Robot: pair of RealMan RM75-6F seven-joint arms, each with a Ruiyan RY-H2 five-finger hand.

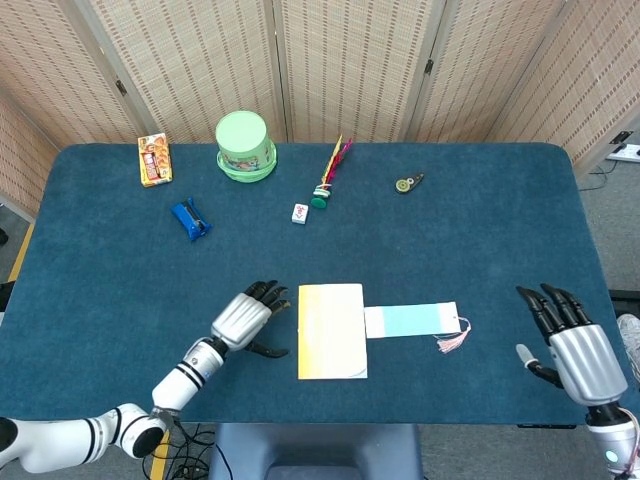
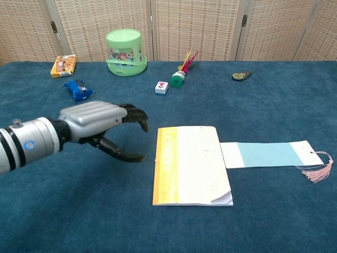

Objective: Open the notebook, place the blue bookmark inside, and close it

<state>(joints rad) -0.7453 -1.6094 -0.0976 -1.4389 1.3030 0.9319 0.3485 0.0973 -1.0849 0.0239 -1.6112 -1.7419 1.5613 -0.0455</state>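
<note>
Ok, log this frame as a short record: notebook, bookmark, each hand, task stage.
notebook: closed, flat on the table, orange spine edge toward the left hand
bookmark: blue, flat beside the notebook's right edge, tassel pointing away
left hand: empty, fingers curled, just left of the notebook
right hand: empty, fingers apart, right of the bookmark
stage: notebook not yet opened

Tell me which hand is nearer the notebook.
Left. The left hand hovers just beside the notebook at its spine edge; the right hand sits far off, beyond the blue bookmark.
</note>
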